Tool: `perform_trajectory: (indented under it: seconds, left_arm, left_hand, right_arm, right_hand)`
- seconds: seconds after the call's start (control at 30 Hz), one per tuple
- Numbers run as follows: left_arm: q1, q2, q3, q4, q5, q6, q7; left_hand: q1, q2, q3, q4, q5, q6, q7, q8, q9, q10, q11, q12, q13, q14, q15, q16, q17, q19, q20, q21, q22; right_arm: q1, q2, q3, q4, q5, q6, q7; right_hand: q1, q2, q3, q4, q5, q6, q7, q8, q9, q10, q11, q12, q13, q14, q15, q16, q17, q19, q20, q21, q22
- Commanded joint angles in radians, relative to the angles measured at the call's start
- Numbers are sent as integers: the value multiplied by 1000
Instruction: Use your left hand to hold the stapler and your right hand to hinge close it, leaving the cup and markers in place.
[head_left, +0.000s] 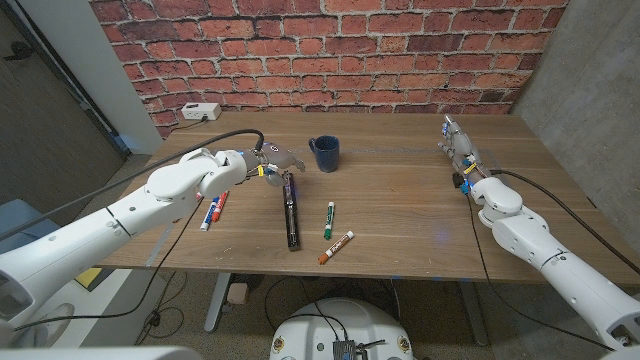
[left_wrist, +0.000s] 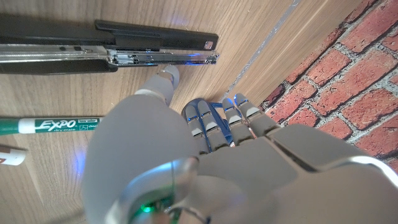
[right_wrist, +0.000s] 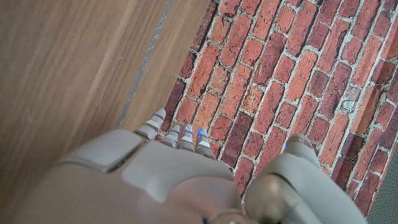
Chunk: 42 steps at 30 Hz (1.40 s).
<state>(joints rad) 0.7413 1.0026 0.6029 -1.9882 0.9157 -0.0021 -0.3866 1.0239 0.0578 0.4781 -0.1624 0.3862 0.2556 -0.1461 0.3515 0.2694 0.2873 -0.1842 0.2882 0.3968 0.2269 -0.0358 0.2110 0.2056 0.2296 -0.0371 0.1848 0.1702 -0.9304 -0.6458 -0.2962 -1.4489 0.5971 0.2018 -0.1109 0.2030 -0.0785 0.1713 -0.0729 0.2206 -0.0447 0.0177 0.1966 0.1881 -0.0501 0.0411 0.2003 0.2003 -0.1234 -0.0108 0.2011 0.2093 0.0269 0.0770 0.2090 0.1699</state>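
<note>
The black stapler (head_left: 291, 212) lies hinged wide open in one long line on the table, its metal rail (left_wrist: 161, 58) showing. My left hand (head_left: 262, 166) hovers at the stapler's far end, fingers apart and holding nothing; its thumb tip (left_wrist: 167, 76) is just short of the rail. The dark blue cup (head_left: 323, 152) stands upright just right of that hand. A green marker (head_left: 328, 220) and an orange marker (head_left: 336, 246) lie right of the stapler. My right hand (head_left: 458, 150) stays far off at the table's right side, fingers (right_wrist: 177, 132) extended toward the brick wall, empty.
A red and a blue marker (head_left: 214, 209) lie left of the stapler, under my left forearm. A white power strip (head_left: 200, 112) sits at the back left by the brick wall (head_left: 330, 50). Bare wood (head_left: 400, 200) lies between the markers and my right arm.
</note>
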Motion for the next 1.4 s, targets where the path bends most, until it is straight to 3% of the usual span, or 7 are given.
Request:
perform_trajectory:
  seconds: [0.03,1.4]
  left_arm:
    - [3,-1,0,8,14,-8,-6]
    - [-9,-17,29,42,46,-46,-7]
  left_hand:
    - [-1,-11,11,1,9,9,2,7,-1,12,6,3,4,4,-140,3,3,-4,-18,-2,1]
    - [-24,-27,32,7,53,8,0,5,-4,11,10,-5,11,-3,-135,-2,6,-12,-16,3,1]
  right_arm:
    - [-8,-3,3,-5,0,-2,-6]
    - [-8,-12,5,7,-9,-8,-11]
  right_hand:
    - [6,7,-2,-4,-4,1,1,0,2,-1,-4,4,0,-1,-2,7,-1,8,2,-3,2]
    - [4,6,-8,-5,-4,2,2,1,2,-2,-4,4,1,-2,0,8,0,10,5,-9,2]
